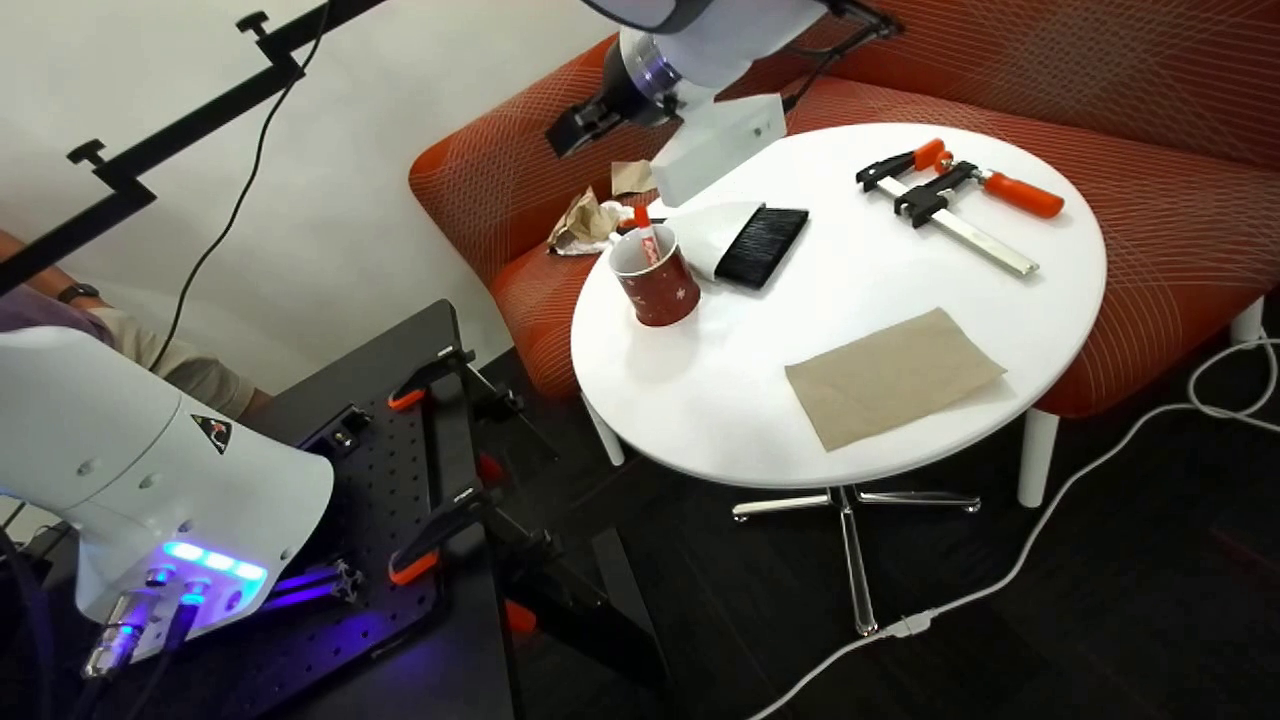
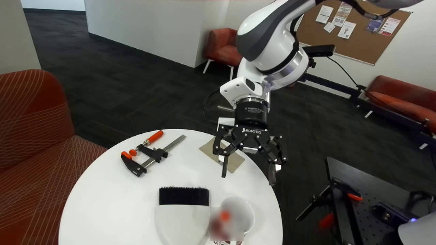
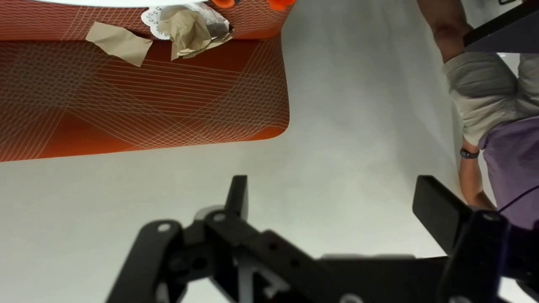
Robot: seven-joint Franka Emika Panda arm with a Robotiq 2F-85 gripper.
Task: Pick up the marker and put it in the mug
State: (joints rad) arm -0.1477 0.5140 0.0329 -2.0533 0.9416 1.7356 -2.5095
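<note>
The marker (image 1: 648, 240), red and white, leans inside the dark red mug (image 1: 662, 297) with its red end above the rim. The mug stands upright near the edge of the white round table. In an exterior view, the marker's red end (image 2: 224, 215) shows blurred against the mug's white inside (image 2: 246, 215). My gripper (image 2: 248, 179) is open and empty, raised above the table and apart from the mug and marker. In the wrist view, the fingers (image 3: 332, 179) are wide apart with only pale wall between them. The mug and marker cannot be made out there.
A white dustpan with a black brush (image 1: 762, 246) lies beside the mug. An orange-and-black clamp (image 1: 935, 205) and a brown paper sheet (image 1: 895, 375) lie on the table (image 1: 690, 420). Crumpled paper (image 3: 189, 31) sits on the red couch (image 3: 168, 97). A person (image 3: 492, 92) is at the right.
</note>
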